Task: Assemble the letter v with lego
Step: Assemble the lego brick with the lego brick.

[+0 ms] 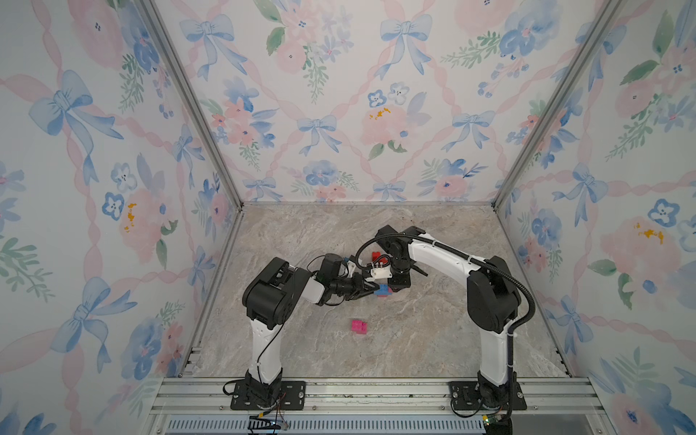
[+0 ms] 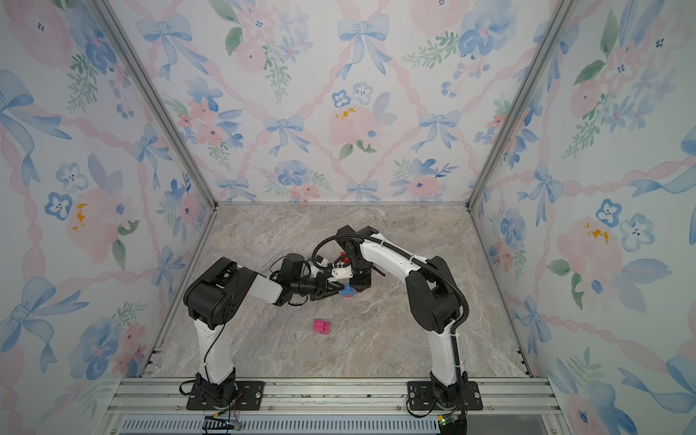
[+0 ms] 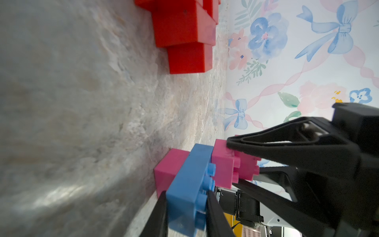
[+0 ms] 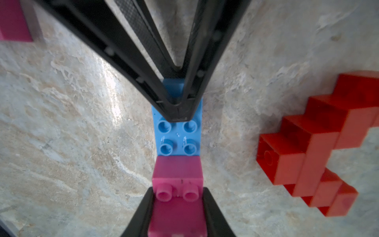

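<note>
A lego stack stands mid-table: a long blue brick (image 3: pixel 190 184) rests on a pink brick (image 3: pixel 168 170) and carries stepped pink bricks (image 3: pixel 223 166) at one end. My left gripper (image 3: pixel 186 215) is shut on the blue brick's (image 4: pixel 178 135) other end, coming in flat from the left (image 1: pixel 373 290). Pointing down from above, my right gripper (image 4: pixel 178 215) is shut on the top pink brick (image 4: pixel 177 217). A red stepped lego piece (image 4: pixel 317 143) lies on the table just behind, partly hidden in both top views (image 1: pixel 376 257).
A loose pair of pink bricks (image 1: pixel 359 326) (image 2: pixel 322 326) lies on the marble tabletop (image 1: pixel 301 244) nearer the front edge. Flowered walls close in three sides. The arm bases sit on an aluminium rail (image 1: pixel 376 391) at the front.
</note>
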Tool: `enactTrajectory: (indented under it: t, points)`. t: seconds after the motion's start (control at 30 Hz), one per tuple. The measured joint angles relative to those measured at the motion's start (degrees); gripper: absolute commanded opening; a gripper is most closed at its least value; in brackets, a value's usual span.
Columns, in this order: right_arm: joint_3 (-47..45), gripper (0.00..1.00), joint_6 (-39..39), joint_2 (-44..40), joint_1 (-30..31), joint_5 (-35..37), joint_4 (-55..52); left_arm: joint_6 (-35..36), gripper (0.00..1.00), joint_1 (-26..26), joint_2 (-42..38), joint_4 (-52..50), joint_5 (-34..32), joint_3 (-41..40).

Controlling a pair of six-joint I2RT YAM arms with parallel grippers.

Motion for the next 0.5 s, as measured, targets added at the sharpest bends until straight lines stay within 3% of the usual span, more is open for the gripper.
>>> enactTrajectory:
  t: [0.03, 0.13, 0.3, 0.5]
  points:
    - [0.0, 0.52, 0.3, 0.0, 0.0, 0.0, 0.0, 0.0, 0.20, 0.0, 0.0, 0.0, 0.0, 0.0]
    - [-0.2, 0.65, 1.5, 0.0, 0.0, -0.3, 0.7, 0.2, 0.20, 0.0, 0.0, 0.0, 0.0, 0.0]
    - [-0.4, 0.96, 6.3, -2.5, -1.4, -2.3, 2.3, 0.2, 0.21, 0.0, -0.1, -0.2, 0.0, 0.0]
    - [-0.2, 0.97, 24.5, -10.6, -9.4, -10.5, 4.7, 0.2, 0.25, 0.0, -0.3, -0.5, -0.2, 0.0]
